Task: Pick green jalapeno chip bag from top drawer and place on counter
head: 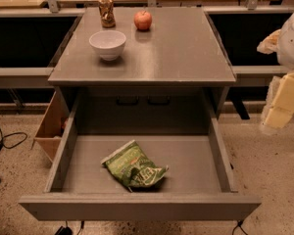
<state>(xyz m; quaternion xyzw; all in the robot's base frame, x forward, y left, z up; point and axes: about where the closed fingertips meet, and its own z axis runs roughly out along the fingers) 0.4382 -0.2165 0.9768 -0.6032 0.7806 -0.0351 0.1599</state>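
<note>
The gripper point(283, 102) hangs at 3 o'clock, out past the right side of the cabinet; it is spread wide open. Well apart from it, at 6 o'clock, the green jalapeno chip bag point(134, 166) lies crumpled and uncovered on the flat bottom of the pulled-out top drawer point(196, 165), near the front panel. On the grey tabletop point(181, 48) stand a white bowl point(108, 44) at 10 o'clock and a can point(106, 11) and a red apple point(143, 19) toward 12. A brown cardboard box point(51, 126) sits at 9 o'clock beside the drawer.
</note>
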